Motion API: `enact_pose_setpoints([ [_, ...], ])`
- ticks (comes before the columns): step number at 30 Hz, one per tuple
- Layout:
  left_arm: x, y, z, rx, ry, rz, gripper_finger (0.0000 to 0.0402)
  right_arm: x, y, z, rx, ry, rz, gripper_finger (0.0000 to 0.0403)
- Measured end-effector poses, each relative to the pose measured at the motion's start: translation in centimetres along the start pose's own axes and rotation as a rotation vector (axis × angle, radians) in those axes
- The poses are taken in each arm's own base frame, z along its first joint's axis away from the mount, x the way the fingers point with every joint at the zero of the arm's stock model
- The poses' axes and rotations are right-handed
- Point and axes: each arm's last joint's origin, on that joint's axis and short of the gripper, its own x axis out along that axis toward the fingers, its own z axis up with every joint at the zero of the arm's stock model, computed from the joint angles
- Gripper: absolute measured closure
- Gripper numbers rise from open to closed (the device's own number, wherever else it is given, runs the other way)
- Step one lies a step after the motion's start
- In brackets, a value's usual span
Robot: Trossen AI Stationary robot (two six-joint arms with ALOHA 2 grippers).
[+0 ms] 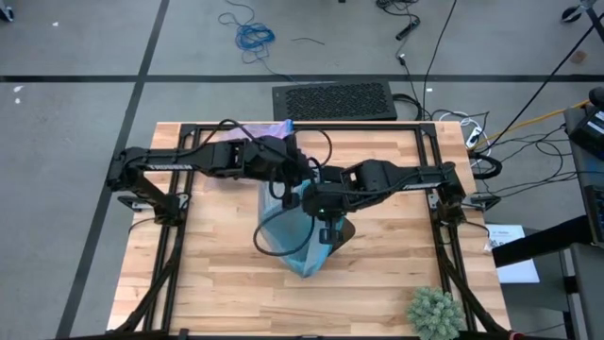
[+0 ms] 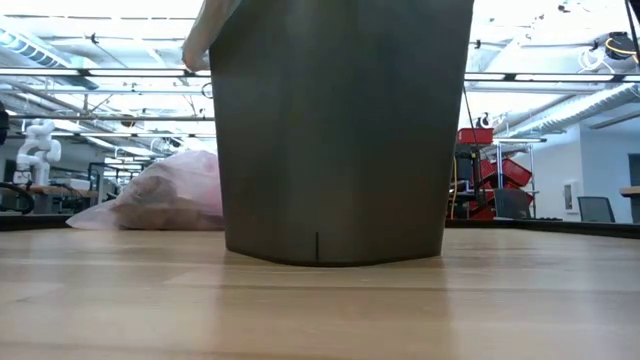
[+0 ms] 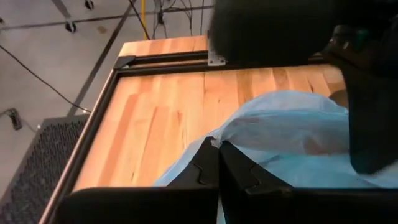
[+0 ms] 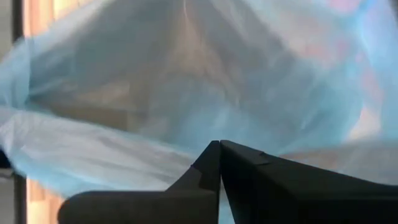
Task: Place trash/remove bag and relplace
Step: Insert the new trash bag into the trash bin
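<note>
At the middle of the wooden surface [image 1: 217, 283], both arms meet over the dark bin [image 2: 335, 130], which stands upright with a light blue bag [image 1: 293, 236] draped over and around its top. The left hand [image 3: 219, 163] has its fingers pressed together on a fold of that blue plastic; the right hand [image 4: 220, 163] is likewise pinched tight on the same film, from the bin's right side. The lavender-pink bag [image 2: 165, 195], already out of the bin and holding brown trash [image 2: 150, 212], lies on the surface at the far edge, just left of centre, well apart from the bin. So the removal looks done, and the step in hand appears to be fitting the replacement liner. The next move probably calls for drawing the two pinched edges apart and pulling them down over the rim without tearing the thin film or tipping the bin.
</note>
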Motion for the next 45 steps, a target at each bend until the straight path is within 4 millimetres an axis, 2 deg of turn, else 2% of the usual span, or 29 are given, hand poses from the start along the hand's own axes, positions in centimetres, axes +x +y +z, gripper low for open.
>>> enact_pose_setpoints([
  [3,0.0,0.4,0.0,-0.031,-0.002,-0.011,0.0401,-0.2,0.8,-0.8,0.041,0.053,-0.006,0.0402],
  [12,0.7,1.1,-0.4,-0.134,0.009,-0.093,0.0402,-0.8,4.3,-1.8,0.136,0.063,0.059,0.0403],
  [14,1.2,1.0,-0.5,-0.140,0.017,-0.124,0.0401,-0.9,4.9,-2.0,0.118,0.054,0.059,0.0403],
  [17,2.2,0.8,-0.7,-0.164,0.024,-0.169,0.0401,-1.1,5.8,-1.6,0.002,-0.045,0.030,0.0403],
  [20,3.0,0.7,-1.1,-0.168,0.047,-0.189,0.0402,-1.1,5.4,-1.0,-0.090,-0.094,-0.009,0.0403],
  [25,3.1,0.7,-1.1,-0.169,0.044,-0.198,0.0402,-0.5,2.5,-0.1,-0.118,-0.081,-0.062,0.0403],
  [30,3.0,0.7,-1.1,-0.172,0.044,-0.207,0.0402,0.8,0.7,-0.5,-0.104,0.046,0.041,0.0403],
  [35,3.4,0.9,-1.3,-0.175,0.051,-0.209,0.0402,1.4,1.9,-1.5,-0.131,0.150,0.108,0.0403],
  [45,4.6,1.1,-1.2,-0.202,0.013,-0.257,0.0402,0.2,4.6,-2.6,0.071,0.164,0.158,0.0403],
])
